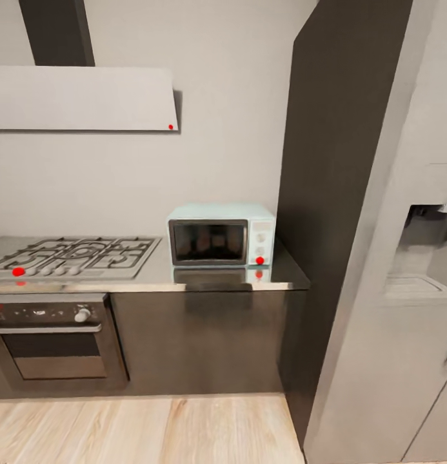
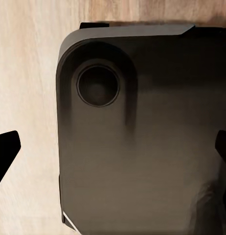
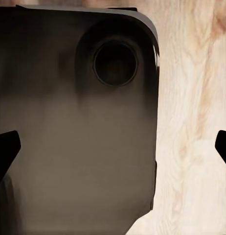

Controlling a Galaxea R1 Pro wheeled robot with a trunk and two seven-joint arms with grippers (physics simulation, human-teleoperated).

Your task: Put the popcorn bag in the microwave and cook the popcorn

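Note:
The pale-blue microwave (image 1: 222, 235) stands on the grey countertop (image 1: 160, 272) at its right end, against the wall, with its dark glass door closed and a red light on its side panel. The popcorn bag is out of view. In the left wrist view my left gripper (image 2: 114, 152) hangs open over my dark base (image 2: 142, 137), with its black fingertips (image 2: 5, 154) far apart. In the right wrist view my right gripper (image 3: 114, 149) is open as well, with its fingertips (image 3: 5, 152) at the picture's edges and nothing between them.
A gas hob (image 1: 75, 254) lies left of the microwave, with a built-in steel oven (image 1: 52, 341) below it and a hood (image 1: 81, 96) above. A tall dark cabinet (image 1: 326, 193) and a grey fridge (image 1: 404, 309) close the right side. Wooden floor (image 1: 139, 428) lies before the counter.

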